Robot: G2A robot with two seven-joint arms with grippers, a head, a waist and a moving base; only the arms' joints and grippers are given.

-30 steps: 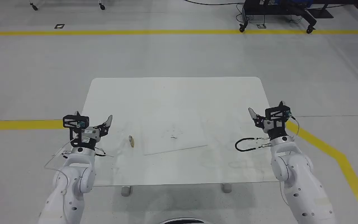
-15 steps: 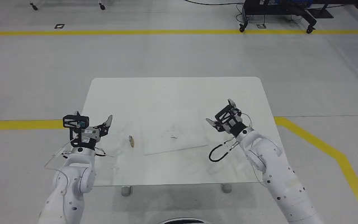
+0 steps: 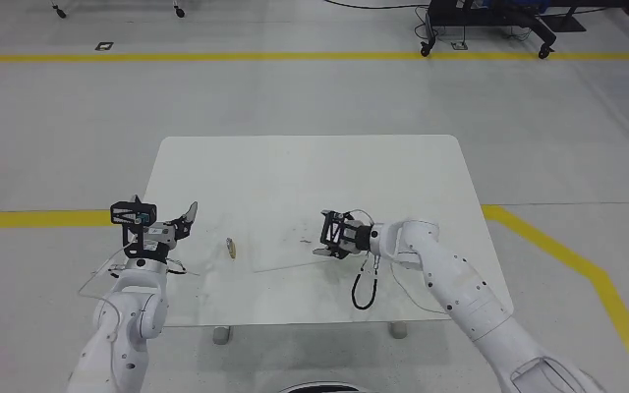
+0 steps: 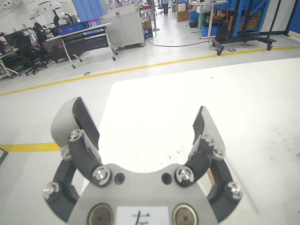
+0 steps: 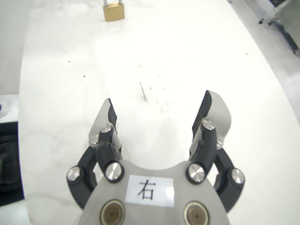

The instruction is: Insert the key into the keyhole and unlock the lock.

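Note:
A brass padlock [image 5: 113, 10] with a steel shackle lies on the white table [image 3: 295, 167]; in the top view the padlock [image 3: 231, 248] is left of centre. A thin dark key [image 5: 142, 91] lies on the table just ahead of my right gripper [image 5: 158, 98], which is open and holds nothing. From above, the right gripper [image 3: 320, 236] is near the table's middle, pointing toward the key [image 3: 307, 237] and the padlock beyond it. My left gripper [image 4: 140, 105] is open and holds nothing at the table's left edge [image 3: 187, 231], left of the padlock.
A black cable loop [image 3: 364, 290] hangs from the right arm over the table's front part. A faint straight line [image 3: 310, 263] crosses the tabletop below the key. The table's front edge runs close to both arms.
The right arm has swung from the table's right edge in to the middle, its gripper now close to the key. The left arm, padlock and key have not moved.

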